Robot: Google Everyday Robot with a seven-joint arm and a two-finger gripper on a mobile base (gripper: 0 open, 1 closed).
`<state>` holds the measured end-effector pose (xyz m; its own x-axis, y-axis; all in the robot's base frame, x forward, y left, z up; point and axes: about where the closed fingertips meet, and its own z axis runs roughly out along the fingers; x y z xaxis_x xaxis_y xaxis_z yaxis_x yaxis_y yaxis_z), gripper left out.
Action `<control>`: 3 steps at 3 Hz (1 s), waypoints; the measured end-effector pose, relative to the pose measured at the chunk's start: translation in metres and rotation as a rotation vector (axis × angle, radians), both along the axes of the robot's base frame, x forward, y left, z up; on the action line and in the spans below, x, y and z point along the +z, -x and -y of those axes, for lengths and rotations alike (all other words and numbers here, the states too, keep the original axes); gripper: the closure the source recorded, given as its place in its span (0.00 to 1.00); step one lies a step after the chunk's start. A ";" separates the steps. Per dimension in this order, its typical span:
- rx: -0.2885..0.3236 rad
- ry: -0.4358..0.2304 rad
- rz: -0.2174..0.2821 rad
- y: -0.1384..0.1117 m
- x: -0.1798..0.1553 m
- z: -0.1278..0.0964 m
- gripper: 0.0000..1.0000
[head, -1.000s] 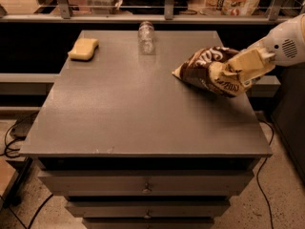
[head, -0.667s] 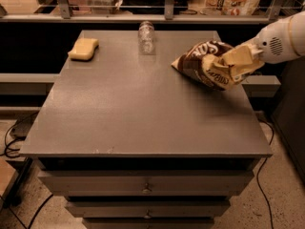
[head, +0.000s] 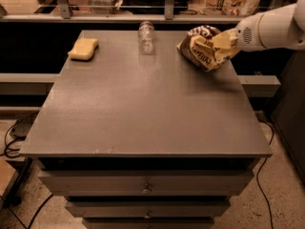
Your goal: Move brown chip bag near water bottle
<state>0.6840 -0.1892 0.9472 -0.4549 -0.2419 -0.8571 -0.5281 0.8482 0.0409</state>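
Since previous frame, brown chip bag [head: 200, 50] shifted across bench [head: 143, 118] toward water bottle [head: 146, 36]; gripper [head: 223, 44] jaws clamp its right end for carrying.

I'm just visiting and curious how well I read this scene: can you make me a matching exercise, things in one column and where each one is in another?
Things:
1. crinkly brown chip bag
2. small clear plastic water bottle
3. yellow rectangular sponge
4. cream two-finger gripper

Places:
A. far left corner of the grey table
B. clamped on the bag, at the table's far right
C. far edge, near the middle
D. in the gripper's hold, right of the bottle

Pairs: 1-D, 2-C, 3-A, 4-B.
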 end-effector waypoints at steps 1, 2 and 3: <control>-0.002 -0.033 0.000 -0.031 -0.007 -0.017 0.82; 0.059 -0.049 -0.027 -0.062 -0.017 -0.052 0.50; 0.099 -0.048 -0.039 -0.075 -0.020 -0.071 0.27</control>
